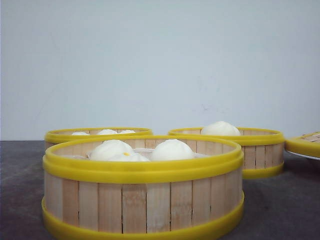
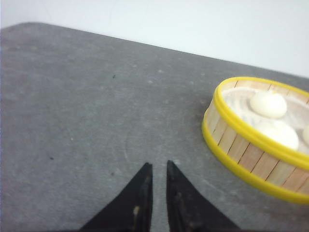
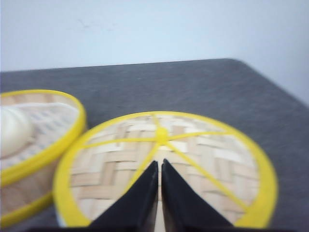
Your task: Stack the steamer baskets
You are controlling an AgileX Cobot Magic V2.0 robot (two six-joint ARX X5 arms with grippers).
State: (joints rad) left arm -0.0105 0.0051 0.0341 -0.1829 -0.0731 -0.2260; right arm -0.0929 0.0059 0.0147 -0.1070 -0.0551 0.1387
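Three steamer baskets with pale slat walls and yellow rims stand on the dark table, each holding white buns. One basket (image 1: 145,200) is close in front, another (image 1: 97,134) is behind it on the left, and the third (image 1: 260,150) is at the back right. My left gripper (image 2: 158,164) hangs shut and empty over bare table, apart from a basket (image 2: 241,150) beside it. My right gripper (image 3: 160,162) is shut and empty above the woven lid (image 3: 193,159), with a basket (image 3: 38,145) next to that lid. Neither gripper shows in the front view.
The flat yellow-rimmed lid (image 1: 305,144) lies on a white plate (image 1: 300,156) at the far right edge of the front view. A pale wall runs behind the table. The table's rounded far corners show in both wrist views.
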